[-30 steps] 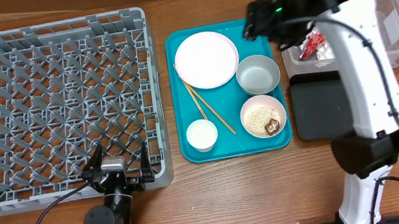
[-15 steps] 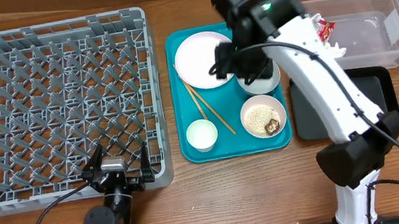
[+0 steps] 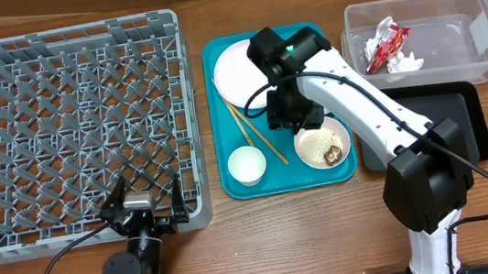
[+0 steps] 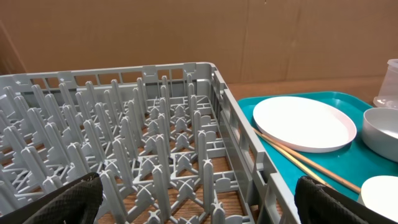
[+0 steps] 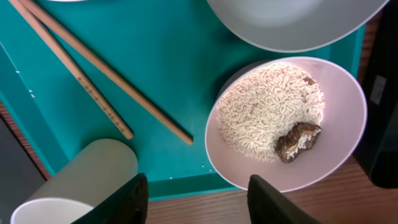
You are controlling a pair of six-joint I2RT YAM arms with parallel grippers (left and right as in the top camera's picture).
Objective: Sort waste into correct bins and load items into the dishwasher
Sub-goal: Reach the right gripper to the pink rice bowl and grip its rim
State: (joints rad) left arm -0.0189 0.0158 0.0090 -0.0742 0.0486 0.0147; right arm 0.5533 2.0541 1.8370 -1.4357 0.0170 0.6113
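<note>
Wooden counter (image 3: 237, 239) carries everything we see: the grey dish rack (image 3: 77, 128) at left, the teal tray (image 3: 231, 186) in the middle, the clear tub (image 3: 479, 18) and black tray (image 3: 464, 130) at right. We see our right tool (image 3: 289, 113) hanging over the teal tray, fingers (image 5: 134, 199) about half open and gripping nothing, just above the bowl of rice (image 5: 292, 124) with the brown lump (image 5: 297, 140). Beside it lie the chopsticks (image 5: 99, 81), the cup (image 5: 74, 186) and the empty bowl (image 5: 292, 22). The white plate (image 3: 235, 72) sits at the tray's far corner. The red wrapper (image 3: 387, 44) and tissue (image 3: 409, 63) rest inside the clear tub. Our left tool (image 4: 199, 199) sits low by the rack's near wall, wide open and empty.
</note>
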